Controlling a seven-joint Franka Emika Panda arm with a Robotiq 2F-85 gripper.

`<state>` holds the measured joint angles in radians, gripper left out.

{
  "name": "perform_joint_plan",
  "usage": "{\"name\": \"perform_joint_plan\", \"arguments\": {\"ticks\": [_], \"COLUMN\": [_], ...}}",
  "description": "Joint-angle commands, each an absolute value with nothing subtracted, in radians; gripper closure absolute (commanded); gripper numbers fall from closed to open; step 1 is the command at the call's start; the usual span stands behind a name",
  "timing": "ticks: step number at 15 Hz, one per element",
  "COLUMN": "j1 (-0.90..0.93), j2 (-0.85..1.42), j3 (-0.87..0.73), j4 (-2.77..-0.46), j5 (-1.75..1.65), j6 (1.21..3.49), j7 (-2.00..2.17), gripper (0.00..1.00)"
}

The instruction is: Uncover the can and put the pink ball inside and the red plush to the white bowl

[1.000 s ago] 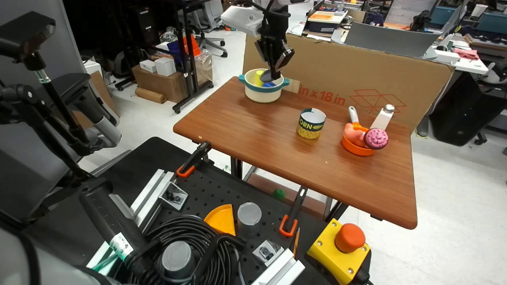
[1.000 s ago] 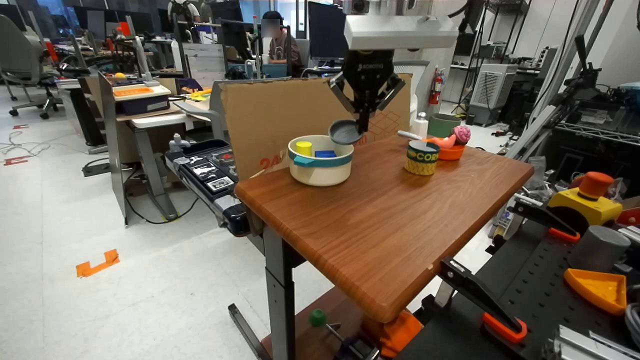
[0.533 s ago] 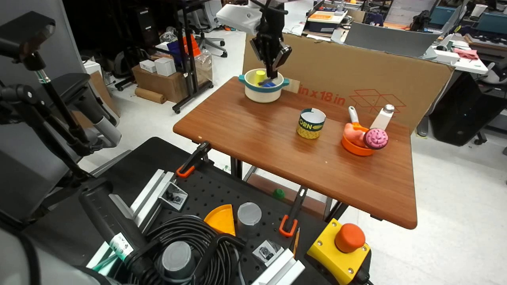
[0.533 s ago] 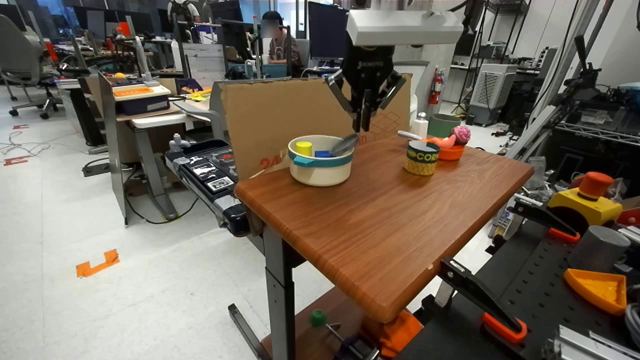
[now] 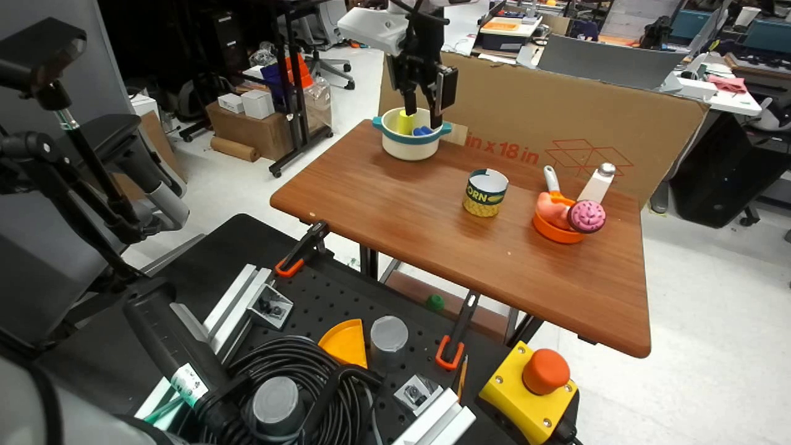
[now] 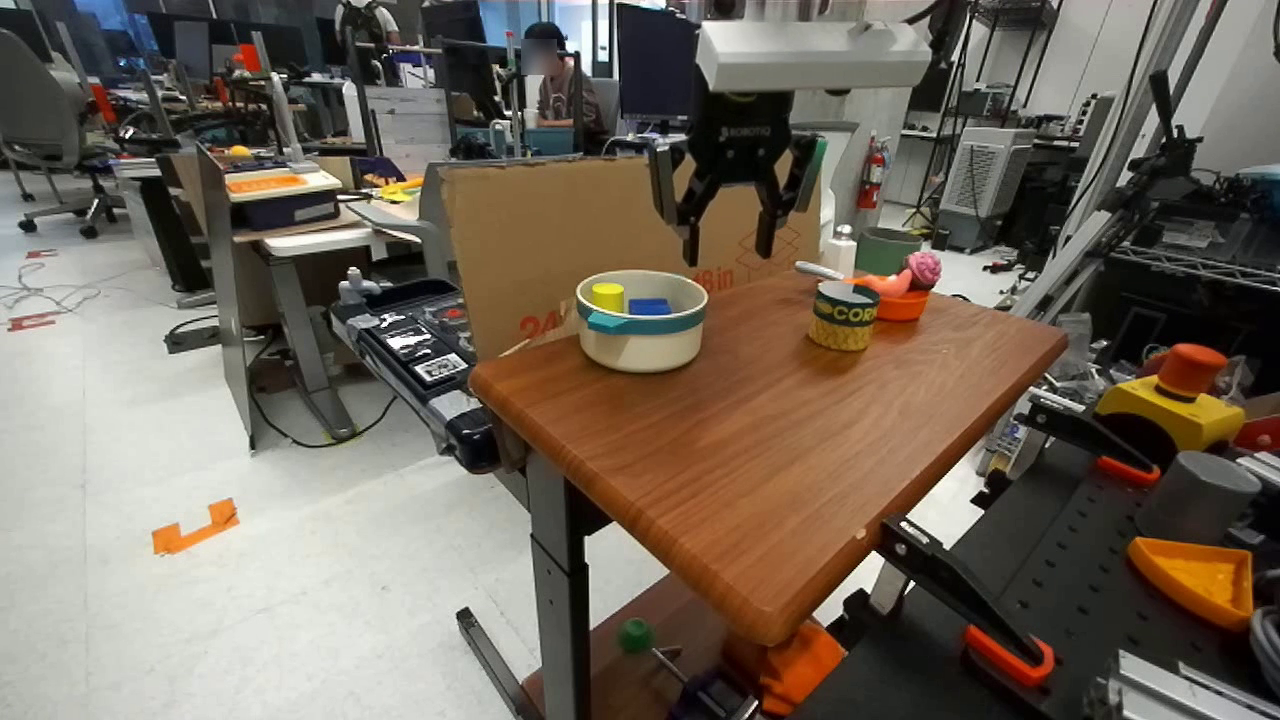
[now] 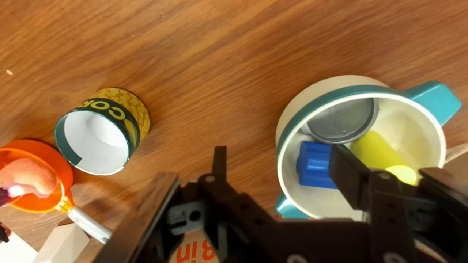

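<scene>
Lid [image 7: 343, 120] down in the white bowl [image 6: 640, 350], nice! Pinched in the gripper [image 6: 728, 252] a second ago, now loose up by the inner wall, just beside a blue block [image 7: 313, 164] and a yellow cylinder [image 7: 378, 150]. Only shows properly in the wrist view; can't tell how flat. Jaws well apart now, nothing between them, obvious in both exterior views.

Means step one done, at a guess: no cover on the can [image 5: 484, 198], just an open mouth and white insides, upright on the tabletop [image 5: 383, 204] between the white bowl and the orange bowl [image 5: 556, 233].

Left to do, going by the task: pink ball [image 5: 587, 216] into the can, red plush [image 5: 552, 212] into the white bowl. Both over at the orange bowl for now, plush inside, ball up at the rim, very close together.

Probably calls for a lift clear of the white bowl first, then a swing across, ball before plush maybe. Watch out for dragging the plush along with the ball, or knocking the open can.
</scene>
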<state>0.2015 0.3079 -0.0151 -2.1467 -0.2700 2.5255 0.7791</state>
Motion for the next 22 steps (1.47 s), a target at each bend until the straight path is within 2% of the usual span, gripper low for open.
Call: {"name": "perform_joint_plan", "arguments": {"ticks": [1, 15, 22], "j1": [0.192, 0.098, 0.029], "j2": [0.279, 0.09, 0.078], "j3": [-0.019, -0.063, -0.07], "j4": [-2.152, -2.175, -2.113], "j5": [-0.235, -0.286, -0.254], "j6": [2.484, 2.247, 2.151], "j7": [0.742, 0.804, 0.796], "gripper": [0.0, 0.0, 0.0]}}
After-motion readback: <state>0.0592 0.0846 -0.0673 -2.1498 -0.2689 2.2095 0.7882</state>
